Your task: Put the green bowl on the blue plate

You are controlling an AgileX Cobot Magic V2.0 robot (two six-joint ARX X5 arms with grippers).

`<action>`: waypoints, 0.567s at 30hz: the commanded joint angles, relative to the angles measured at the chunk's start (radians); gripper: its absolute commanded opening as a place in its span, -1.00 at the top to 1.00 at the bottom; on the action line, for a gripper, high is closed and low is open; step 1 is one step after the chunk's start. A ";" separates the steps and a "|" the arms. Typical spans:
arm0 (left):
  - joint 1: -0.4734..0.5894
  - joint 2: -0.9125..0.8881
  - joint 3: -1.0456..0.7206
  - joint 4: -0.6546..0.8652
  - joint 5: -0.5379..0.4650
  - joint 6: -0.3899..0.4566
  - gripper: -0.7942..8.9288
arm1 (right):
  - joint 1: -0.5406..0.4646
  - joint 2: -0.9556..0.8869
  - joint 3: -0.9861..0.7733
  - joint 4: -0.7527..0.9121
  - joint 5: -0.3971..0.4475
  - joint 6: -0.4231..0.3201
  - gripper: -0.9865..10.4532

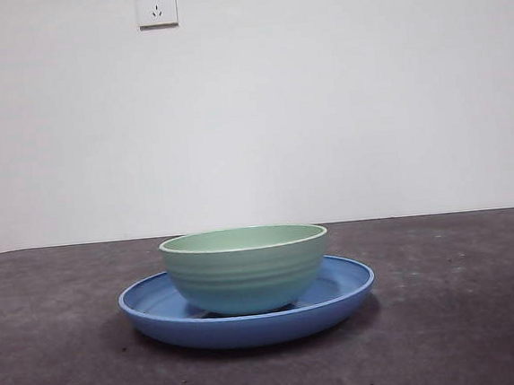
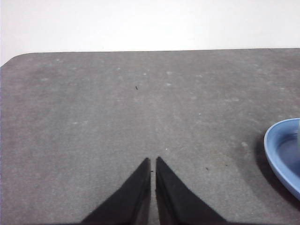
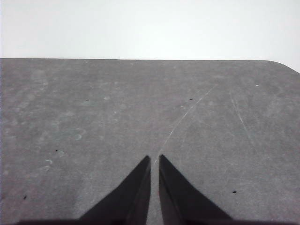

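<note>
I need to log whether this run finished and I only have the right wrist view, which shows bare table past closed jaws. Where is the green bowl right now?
Observer: The green bowl sits upright inside the blue plate, in the front view.
Operator: Is either gripper near it?
Observer: No arm appears in the front view; the left gripper is over bare table, shut, holding nothing.
Operator: Does the left wrist see the dishes?
Observer: Only an arc of the blue plate's rim at its picture's edge, apart from the jaws.
</note>
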 commanded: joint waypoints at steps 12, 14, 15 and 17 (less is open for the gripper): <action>-0.048 -0.002 -0.021 -0.007 0.001 0.007 0.80 | 0.000 -0.001 -0.005 0.011 0.003 -0.008 0.78; -0.053 -0.002 -0.021 -0.007 0.001 0.007 0.80 | 0.000 -0.001 -0.005 0.011 0.003 -0.008 0.78; -0.054 -0.002 -0.021 -0.007 0.001 0.007 0.80 | 0.000 -0.001 -0.005 0.011 0.003 -0.008 0.78; -0.054 -0.002 -0.021 -0.007 0.001 0.007 0.80 | 0.000 -0.001 -0.005 0.011 0.003 -0.008 0.78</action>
